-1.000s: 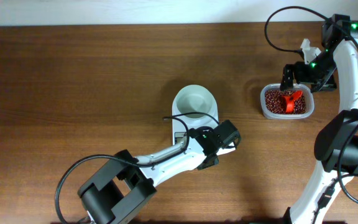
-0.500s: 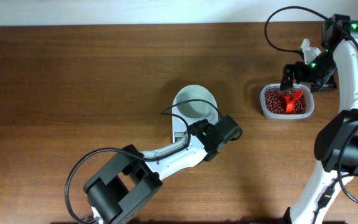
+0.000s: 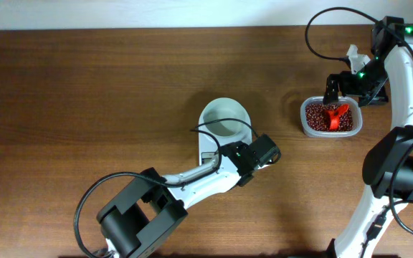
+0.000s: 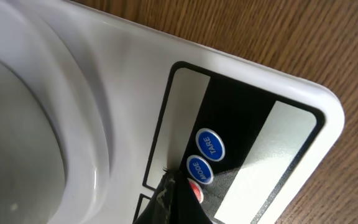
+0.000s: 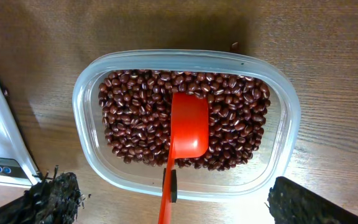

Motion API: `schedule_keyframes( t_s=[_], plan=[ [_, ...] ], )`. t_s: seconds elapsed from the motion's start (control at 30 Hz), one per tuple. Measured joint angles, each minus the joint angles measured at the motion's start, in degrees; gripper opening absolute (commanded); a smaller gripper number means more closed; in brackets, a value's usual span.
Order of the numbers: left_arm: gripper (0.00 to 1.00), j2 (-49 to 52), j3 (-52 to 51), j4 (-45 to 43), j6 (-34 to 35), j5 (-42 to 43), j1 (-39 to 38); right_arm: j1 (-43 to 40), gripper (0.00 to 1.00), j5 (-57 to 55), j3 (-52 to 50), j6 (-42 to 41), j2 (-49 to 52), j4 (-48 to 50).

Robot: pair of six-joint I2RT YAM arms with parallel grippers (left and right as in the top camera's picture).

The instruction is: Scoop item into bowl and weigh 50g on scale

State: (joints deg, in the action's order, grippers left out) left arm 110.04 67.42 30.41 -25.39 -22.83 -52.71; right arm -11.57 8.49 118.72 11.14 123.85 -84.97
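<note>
- Worktop: brown wooden table (image 3: pixel 84 107) with straight grain and a matte finish.
- Flat white rectangular plastic digital scale (image 4: pixel 260 81) near the table's centre. It has rounded corners, a glossy shell and a black face panel.
- On the panel: a round blue button marked TARE (image 4: pixel 210 144), a round blue button marked MODE (image 4: pixel 199 169), and a red button (image 4: pixel 196 193) that is partly covered.
- Small round white bowl (image 3: pixel 226 120) sits on the scale platform, at the end away from the buttons. Walls smooth and plain; interior shows bare white.
- Left gripper (image 4: pixel 166 196): jaws pressed together into one dark, rough-edged tip. The tip lies over the red button's edge, holding nothing. Cannot tell whether it is pressing.
- Clear rounded-rectangular plastic tub (image 5: pixel 284 124) stands well to the right of the scale.
- Small dark red-brown beans (image 5: pixel 135 124), glossy and oval, fill the tub as a grainy maroon layer.
- Red plastic scoop (image 5: pixel 188 127) lies on the beans, cup on top and handle over the near rim.
- One stray bean (image 5: pixel 235 45) lies on the wood beyond the tub.
- Right gripper (image 5: pixel 179 206) hangs above the tub, jaws spread wide. The handle lies between the black fingers (image 5: pixel 51 196), clear of both.
</note>
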Motion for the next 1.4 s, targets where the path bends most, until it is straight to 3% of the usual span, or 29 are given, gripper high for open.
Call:
schedule_keyframes(
  t_s=[0.53,0.73,0.9,1.1,1.23,1.4],
  plan=[
    [0.00,0.1,1.4,5.9,-3.3,4.5,0.0,0.0,0.99,0.0,0.0,0.0,0.0,0.0],
    [0.00,0.1,2.2,14.1,-3.4,14.8,-0.9,0.0,0.99,0.0,0.0,0.0,0.0,0.0],
    [0.00,-9.0,2.7,15.8,2.3,20.5,-1.1,0.0,0.99,0.0,0.0,0.0,0.0,0.0],
    [0.00,-30.9,4.5,15.6,11.7,21.8,1.4,0.0,0.99,0.0,0.0,0.0,0.0,0.0],
    [0.00,-38.9,4.5,15.7,23.3,22.0,11.8,0.0,0.99,0.0,0.0,0.0,0.0,0.0],
    [0.00,-43.1,4.5,16.7,30.4,22.0,23.1,0.0,0.99,0.0,0.0,0.0,0.0,0.0]
  ],
)
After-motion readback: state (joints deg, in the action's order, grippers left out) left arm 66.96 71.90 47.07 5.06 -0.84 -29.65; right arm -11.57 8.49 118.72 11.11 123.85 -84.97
